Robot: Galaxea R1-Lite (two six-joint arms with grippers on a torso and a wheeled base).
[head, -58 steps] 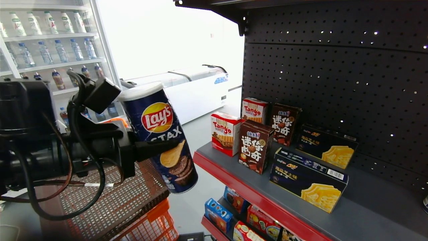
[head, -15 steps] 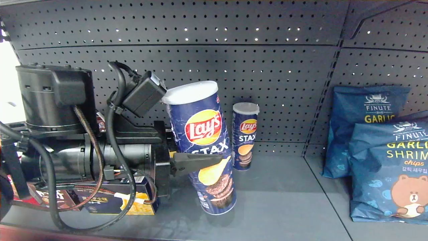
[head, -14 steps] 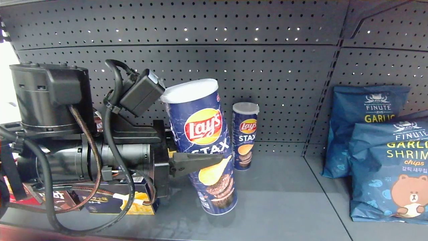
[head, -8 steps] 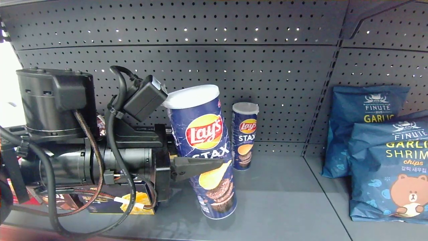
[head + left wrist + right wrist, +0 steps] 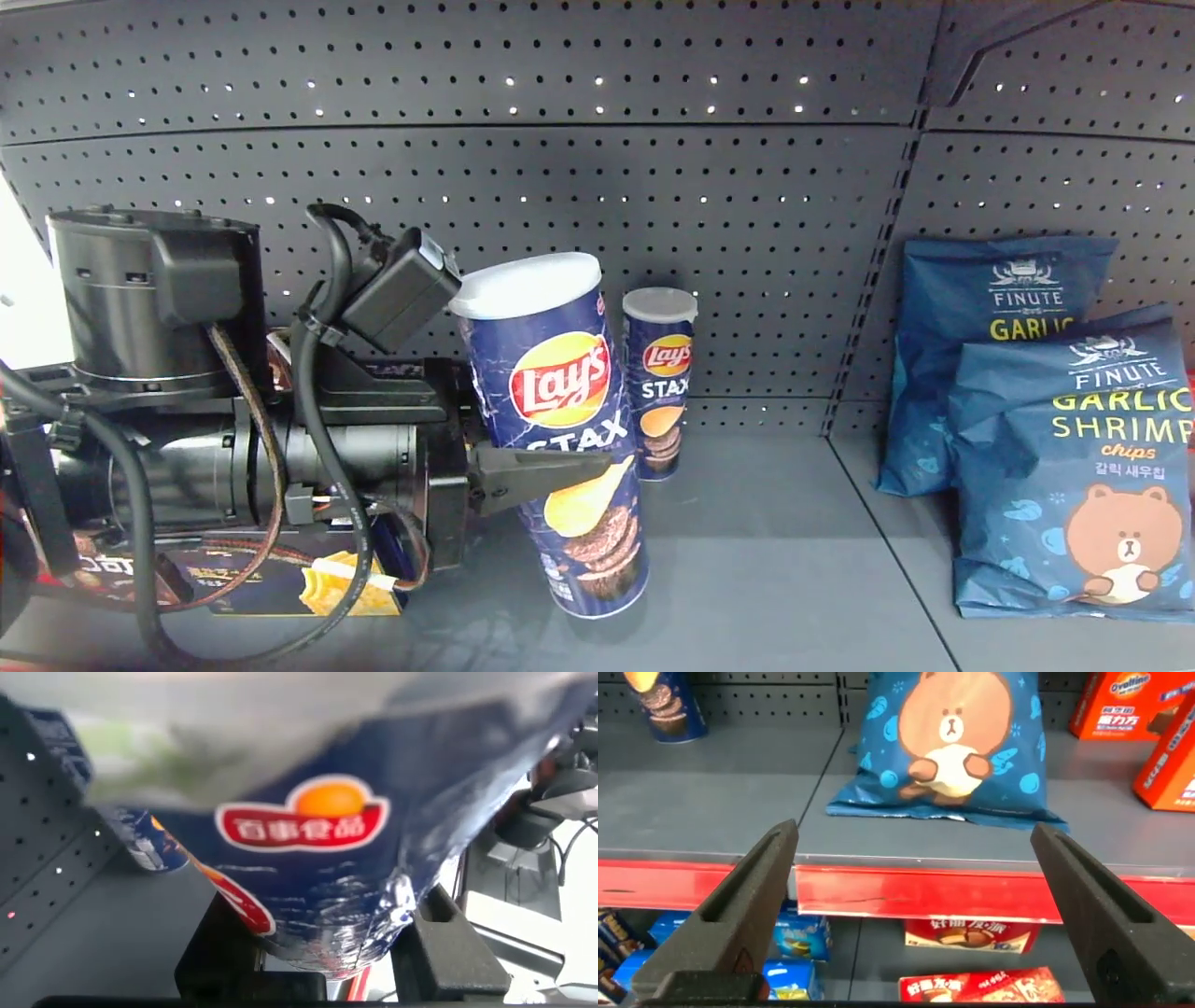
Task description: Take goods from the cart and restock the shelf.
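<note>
- Grips the chip can (image 5: 551,373) mid-body in the left claw (image 5: 560,459), centre of frame, tilted, base near the shelf (image 5: 775,560); contact unclear.
- Shows the right claw (image 5: 913,833) spread wide, empty.
- Hides the far finger behind the can.

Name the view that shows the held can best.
Head view: the can shows whole, lid to base, tilted, held by the left gripper. The left wrist view gives a close stretch of its blue wall. The right wrist view has a can bottom; whose is unclear.
</note>
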